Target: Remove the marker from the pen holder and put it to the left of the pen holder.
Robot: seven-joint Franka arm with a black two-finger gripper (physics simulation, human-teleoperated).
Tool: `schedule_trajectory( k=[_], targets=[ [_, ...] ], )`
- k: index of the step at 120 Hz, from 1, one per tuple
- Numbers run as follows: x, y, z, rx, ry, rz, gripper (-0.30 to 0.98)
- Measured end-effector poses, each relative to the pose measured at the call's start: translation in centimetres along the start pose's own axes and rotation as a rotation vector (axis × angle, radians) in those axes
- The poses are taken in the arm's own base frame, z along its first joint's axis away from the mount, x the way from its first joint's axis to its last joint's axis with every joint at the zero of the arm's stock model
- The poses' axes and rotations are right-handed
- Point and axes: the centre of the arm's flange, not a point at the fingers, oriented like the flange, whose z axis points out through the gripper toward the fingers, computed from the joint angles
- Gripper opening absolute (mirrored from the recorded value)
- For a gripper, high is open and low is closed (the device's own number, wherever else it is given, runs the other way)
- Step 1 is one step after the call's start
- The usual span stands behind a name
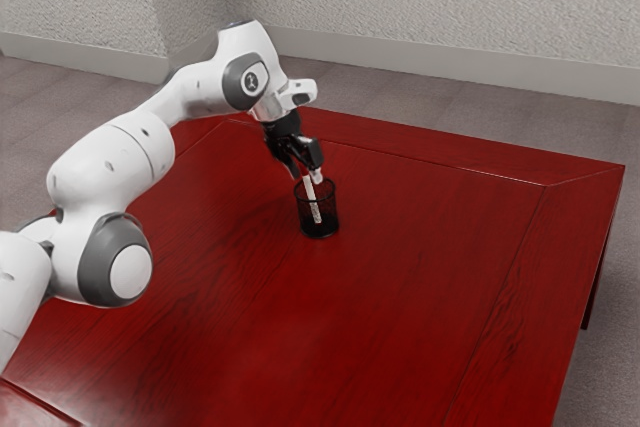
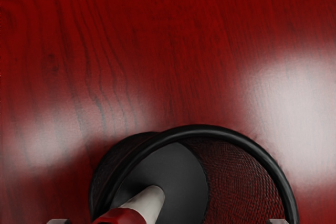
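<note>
My gripper (image 1: 307, 175) is over the mouth of the black mesh pen holder (image 1: 322, 229) in the exterior view, pointing down with its fingers apart. The white marker (image 1: 312, 202) leans inside the holder, its upper end near the fingers. In the wrist view the fingertips of the gripper (image 2: 167, 221) peek in far apart at the lower edge. There the marker (image 2: 148, 202) has a white body with a red part, and lies between the fingers without both touching it. The round rim of the pen holder (image 2: 210, 130) surrounds it.
The holder stands on a glossy red wooden table (image 1: 400, 277). Beyond the table are grey carpet (image 1: 460, 112) and a pale textured wall (image 1: 450, 12). The arm reaches in from the exterior view's left, above the tabletop.
</note>
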Motion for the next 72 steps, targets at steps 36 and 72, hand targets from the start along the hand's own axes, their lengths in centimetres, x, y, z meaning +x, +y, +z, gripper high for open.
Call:
schedule_trajectory(
  k=[36,72],
  targets=[
    [0.0,-0.1,-1.4,0.033,0.008,0.027,-0.01],
    [-1.6,4.2,-16.3,0.152,0.029,0.085,-0.08]
  ],
)
